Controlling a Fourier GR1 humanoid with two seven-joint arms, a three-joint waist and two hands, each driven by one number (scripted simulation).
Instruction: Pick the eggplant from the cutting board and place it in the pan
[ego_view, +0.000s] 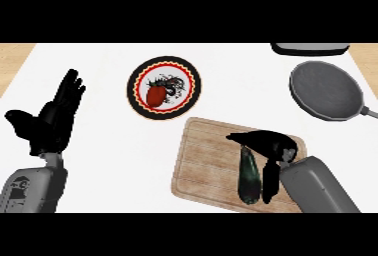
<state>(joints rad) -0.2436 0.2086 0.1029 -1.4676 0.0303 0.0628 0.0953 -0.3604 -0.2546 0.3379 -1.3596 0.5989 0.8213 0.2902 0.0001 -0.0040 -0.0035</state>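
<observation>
Over at the left, the robot's left hand (53, 117) rests above the white counter (96, 165), its fingers straight and pointing up and away, thumb out to the side, holding nothing. The grey forearm below it rises from the lower left corner.

Moving rightward, a round plate (164, 87) lies on the counter, black at the rim with a scalloped red and yellow ring and a white middle. On it sits a red tomato-like vegetable (156, 95) beside a dark printed pattern.

Below and to the right of the plate lies the wooden cutting board (207, 160), a pale slab with rounded corners, turned slightly askew. The eggplant (249, 177) lies on the board's right half, dark green-black and long, running lengthwise toward the near edge. It is still on the board, well apart from the pan.

The right hand (269, 145) is over the eggplant's upper end, fingers bent down and curled beside it, one finger running along its right side. I cannot tell whether they actually clasp it or only touch. Its grey forearm comes in from the lower right.

Farther right, near the back, the grey frying pan (326, 90) sits with its handle pointing right. Behind it, at the counter's far edge, part of a dark appliance (310, 48) shows.
</observation>
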